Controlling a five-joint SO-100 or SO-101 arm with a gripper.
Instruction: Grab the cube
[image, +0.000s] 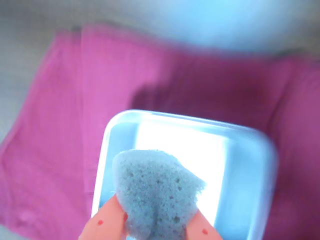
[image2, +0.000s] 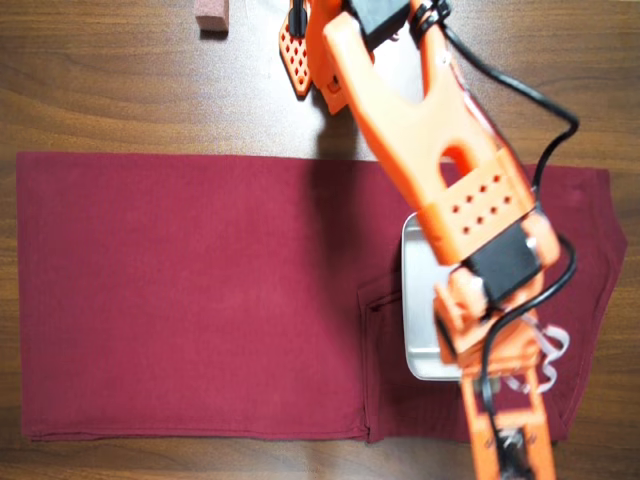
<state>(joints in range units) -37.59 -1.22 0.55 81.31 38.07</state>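
In the wrist view the pale, speckled foam cube (image: 156, 186) sits pinched between my gripper's (image: 155, 222) two orange fingers at the bottom edge. It is held just above the shiny metal tray (image: 260, 165), over the tray's near part. Whether the cube touches the tray floor cannot be told. In the overhead view my orange arm (image2: 440, 150) reaches down over the tray (image2: 418, 330) at the right. There it hides the cube and the fingertips.
The tray lies on a dark red cloth (image2: 200, 300) spread over the wooden table (image2: 100, 90); the cloth looks pink in the wrist view (image: 60, 150). A reddish-pink block (image2: 212, 15) stands at the table's top edge, far from the gripper.
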